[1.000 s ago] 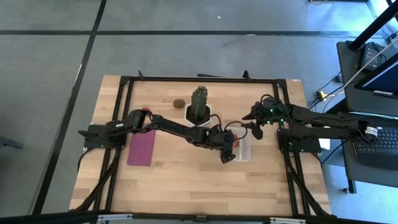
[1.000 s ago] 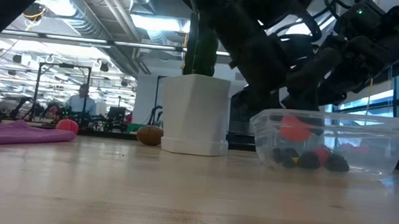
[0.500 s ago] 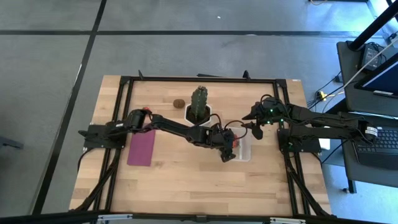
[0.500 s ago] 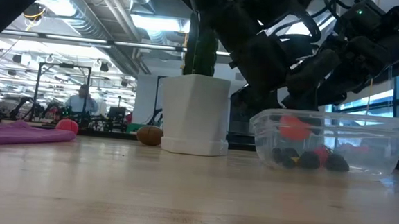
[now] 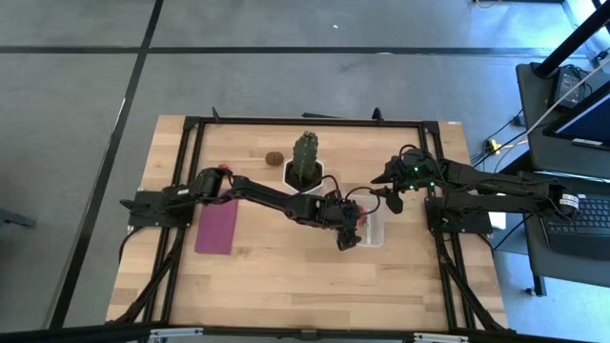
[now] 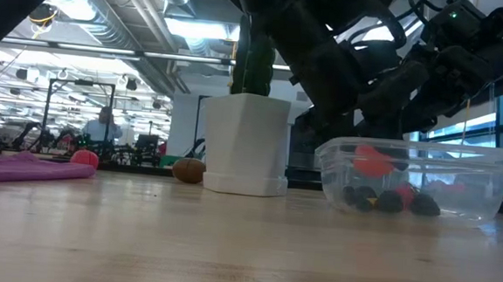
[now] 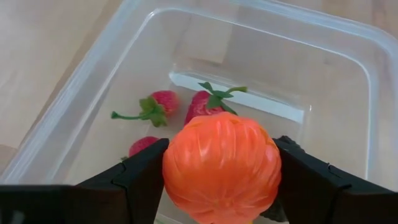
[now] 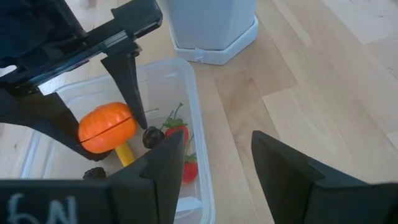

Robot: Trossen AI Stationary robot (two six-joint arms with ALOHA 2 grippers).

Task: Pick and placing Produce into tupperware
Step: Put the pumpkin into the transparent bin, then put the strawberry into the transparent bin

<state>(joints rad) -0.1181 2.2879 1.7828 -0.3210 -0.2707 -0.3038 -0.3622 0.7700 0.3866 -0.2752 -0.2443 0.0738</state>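
Holding a bright orange fruit [image 7: 221, 167] between its two fingers, the left hand [image 5: 348, 232] hangs over the clear plastic box [image 5: 373, 227], just above its open top. In the left wrist view the fruit sits squeezed between the dark fingers [image 7: 140, 180], clear of the box floor. The right wrist view shows the same fruit [image 8: 107, 128] pinched in that hand above the box [image 8: 193, 124].

Inside the box lie several small red strawberries [image 7: 163, 101] with green stems, and from tabletop height some dark berries [image 6: 388, 201] show along the box floor, with the orange fruit [image 6: 371, 160] higher up behind the clear wall [image 6: 485, 186].

The right hand [image 5: 386, 195] waits just beyond the box, on the side away from the left arm; its fingers [image 8: 160, 169] stand apart with nothing between them.

The cactus [image 5: 305, 154] in its white pot [image 6: 244, 145] stands on the tabletop [image 5: 286, 286] just beside the box. A brown oval fruit [image 5: 274, 157] lies on the far side of the pot from the box. A purple mat [image 5: 216, 228] lies well apart from the box, near the base of the left arm, and a small red fruit [image 6: 84, 157] sits by the mat.
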